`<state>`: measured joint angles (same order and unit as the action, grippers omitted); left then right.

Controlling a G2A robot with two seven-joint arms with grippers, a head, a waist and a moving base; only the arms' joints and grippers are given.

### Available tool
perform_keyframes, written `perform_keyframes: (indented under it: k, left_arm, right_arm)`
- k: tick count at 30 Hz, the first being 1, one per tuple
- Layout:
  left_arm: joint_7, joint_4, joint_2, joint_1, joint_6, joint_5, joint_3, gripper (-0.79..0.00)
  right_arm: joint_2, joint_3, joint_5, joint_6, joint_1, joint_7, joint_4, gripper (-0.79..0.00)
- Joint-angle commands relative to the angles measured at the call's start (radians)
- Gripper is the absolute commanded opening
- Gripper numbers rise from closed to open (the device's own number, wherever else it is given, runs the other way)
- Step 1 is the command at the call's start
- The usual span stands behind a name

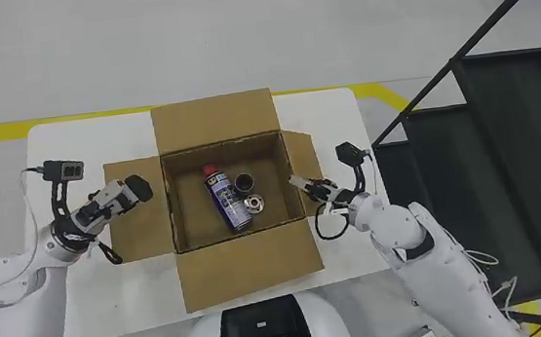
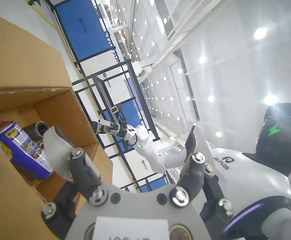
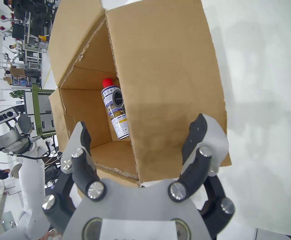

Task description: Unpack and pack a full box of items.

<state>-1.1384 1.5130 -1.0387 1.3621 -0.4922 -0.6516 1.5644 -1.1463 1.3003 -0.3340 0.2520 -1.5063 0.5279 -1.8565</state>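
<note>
Left claw [image 1: 141,189] and right claw [image 1: 301,183] both hang wide and empty over the side flaps of the open box [image 1: 215,125] at the middle of the bench [image 1: 73,148], so I judge unpacking is the step in hand, and next the right claw must dip inside for one of the items beside the spray can [image 1: 227,200] lying flat on its floor.

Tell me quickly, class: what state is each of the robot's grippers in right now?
Left gripper: open, jaws spread wide, holding nothing.
Right gripper: open, jaws spread wide, holding nothing, close to the box.
</note>
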Motion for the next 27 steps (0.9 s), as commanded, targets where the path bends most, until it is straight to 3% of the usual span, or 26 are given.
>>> perform_keyframes:
  k: [1, 7, 11, 21, 27]
  left_arm:
    - [-0.021, -0.026, 0.000, 0.002, 0.000, -0.024, -0.003, 0.000]
    - [-0.041, -0.097, -0.007, -0.016, -0.022, -0.101, -0.026, 0.000]
    - [-0.041, -0.097, -0.007, -0.016, -0.022, -0.101, -0.026, 0.000]
    - [-0.041, -0.097, -0.007, -0.016, -0.022, -0.101, -0.026, 0.000]
    - [-0.041, -0.097, -0.007, -0.016, -0.022, -0.101, -0.026, 0.000]
  right_arm:
    - [0.001, -0.001, -0.017, -0.001, -0.007, -0.011, -0.043, 0.000]
    - [0.005, -0.049, -0.163, 0.002, -0.014, 0.013, -0.228, 0.000]
    - [-0.003, -0.161, -0.269, 0.022, 0.063, 0.077, -0.248, 0.000]
    - [-0.091, -0.524, -0.451, 0.185, 0.444, 0.219, 0.110, 0.000]
    - [-0.140, -0.631, -0.526, 0.256, 0.557, 0.234, 0.240, 0.000]
